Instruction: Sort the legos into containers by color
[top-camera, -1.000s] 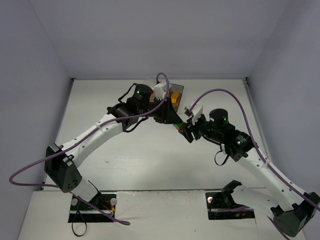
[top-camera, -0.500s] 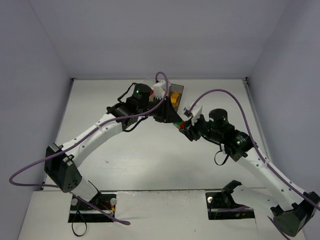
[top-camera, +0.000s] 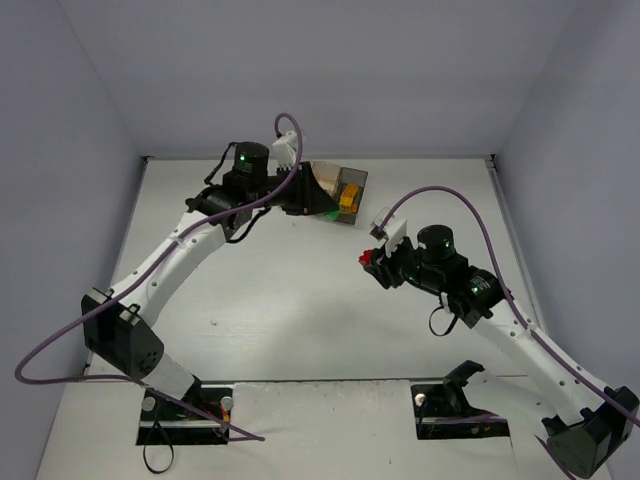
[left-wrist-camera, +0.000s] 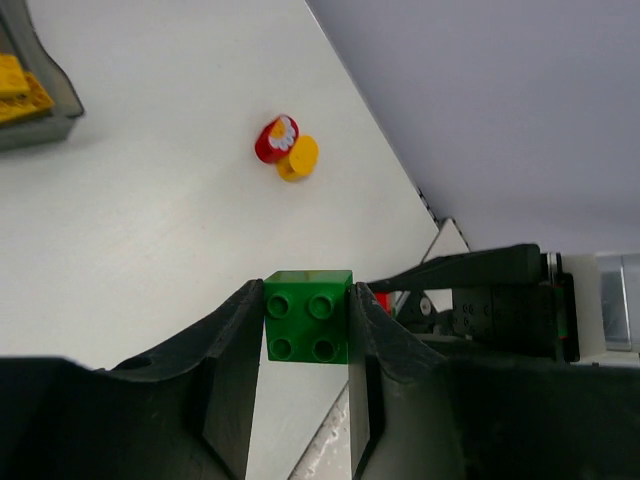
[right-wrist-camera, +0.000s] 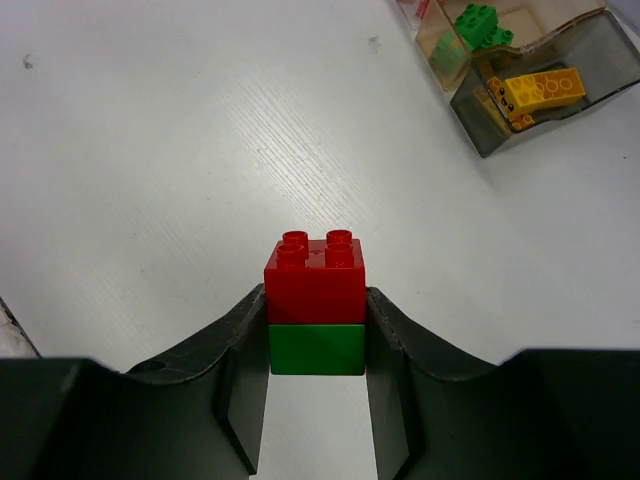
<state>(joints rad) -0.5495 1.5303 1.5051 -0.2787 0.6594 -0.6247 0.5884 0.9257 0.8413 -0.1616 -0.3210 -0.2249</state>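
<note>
My right gripper (right-wrist-camera: 317, 335) clamps the red-on-green stack (right-wrist-camera: 314, 285) by its flat sides; probably rigid, light, slick. My left gripper (left-wrist-camera: 306, 335) pinches a green brick (left-wrist-camera: 308, 315).

Glossy plastic green brick (left-wrist-camera: 308, 315), glossy red brick (right-wrist-camera: 314, 270), matt table (right-wrist-camera: 150, 150), see-through plastic box (right-wrist-camera: 608, 62)

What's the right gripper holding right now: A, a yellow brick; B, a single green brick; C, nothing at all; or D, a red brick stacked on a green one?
D: in the right wrist view, the right gripper is shut on a red brick that sits on top of a green brick.
</note>
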